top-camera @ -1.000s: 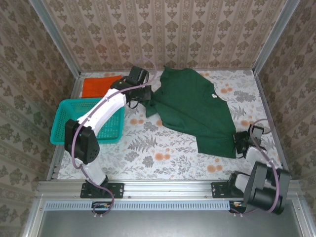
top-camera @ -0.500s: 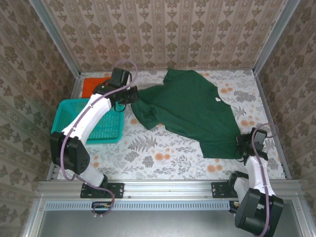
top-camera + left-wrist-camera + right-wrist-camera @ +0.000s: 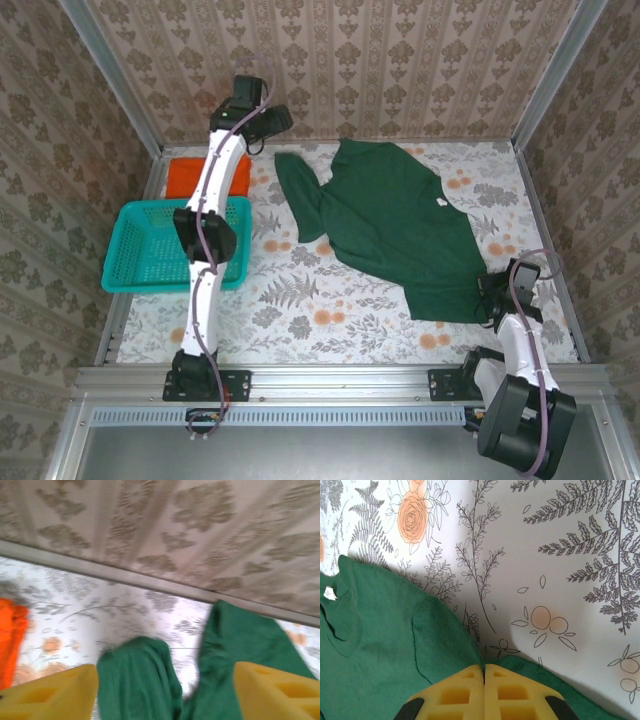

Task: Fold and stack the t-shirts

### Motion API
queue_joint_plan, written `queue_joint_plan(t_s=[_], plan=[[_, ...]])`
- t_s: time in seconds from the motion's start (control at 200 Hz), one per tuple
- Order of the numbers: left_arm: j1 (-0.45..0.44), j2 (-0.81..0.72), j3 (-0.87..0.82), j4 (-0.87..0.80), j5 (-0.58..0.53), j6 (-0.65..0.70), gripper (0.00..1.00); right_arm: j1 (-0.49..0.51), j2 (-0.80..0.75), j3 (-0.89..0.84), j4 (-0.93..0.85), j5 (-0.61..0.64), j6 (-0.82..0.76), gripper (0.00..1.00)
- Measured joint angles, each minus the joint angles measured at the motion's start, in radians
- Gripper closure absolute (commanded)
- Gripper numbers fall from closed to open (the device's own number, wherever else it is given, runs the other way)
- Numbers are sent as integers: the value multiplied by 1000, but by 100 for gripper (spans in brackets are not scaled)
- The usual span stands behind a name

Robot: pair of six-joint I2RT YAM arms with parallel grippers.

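Observation:
The dark green t-shirt (image 3: 400, 225) lies spread across the middle and right of the table, one sleeve (image 3: 300, 195) stretched toward the back left. In the left wrist view that sleeve (image 3: 137, 680) lies below and between the fingers. My left gripper (image 3: 268, 122) hangs open, high near the back wall, its yellow fingers (image 3: 55, 692) wide apart and empty. My right gripper (image 3: 487, 293) is shut on the shirt's near right edge (image 3: 445, 635); the yellow pads (image 3: 452, 695) meet over the cloth. The orange t-shirt (image 3: 200, 178) lies folded at the back left, its edge (image 3: 10, 640) in the left wrist view.
A teal mesh basket (image 3: 150, 255) stands at the left, under the left arm. Patterned walls close the table at the back and both sides. Bare flowered tabletop (image 3: 330, 310) stretches in front of the green shirt.
My left gripper has opened and let go of the green sleeve, then swung up and back toward the wall. The sleeve now lies flat. The right gripper holds as before.

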Motion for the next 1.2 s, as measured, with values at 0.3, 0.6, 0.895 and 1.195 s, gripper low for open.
queue_joint_plan(t_s=[0.3, 0.6, 0.895, 1.195], plan=[[-143, -544, -907, 135, -142, 33, 53, 1, 72, 15, 11, -19, -29, 100], [-384, -754, -1388, 330, -45, -46, 98, 35, 130, 49, 46, -23, -32, 100], [-375, -583, -1402, 340, -16, -16, 77, 53, 172, 55, 60, -23, -44, 100], [-360, -489, -1315, 352, -11, 13, 52, 53, 176, 55, 79, -23, -52, 100]])
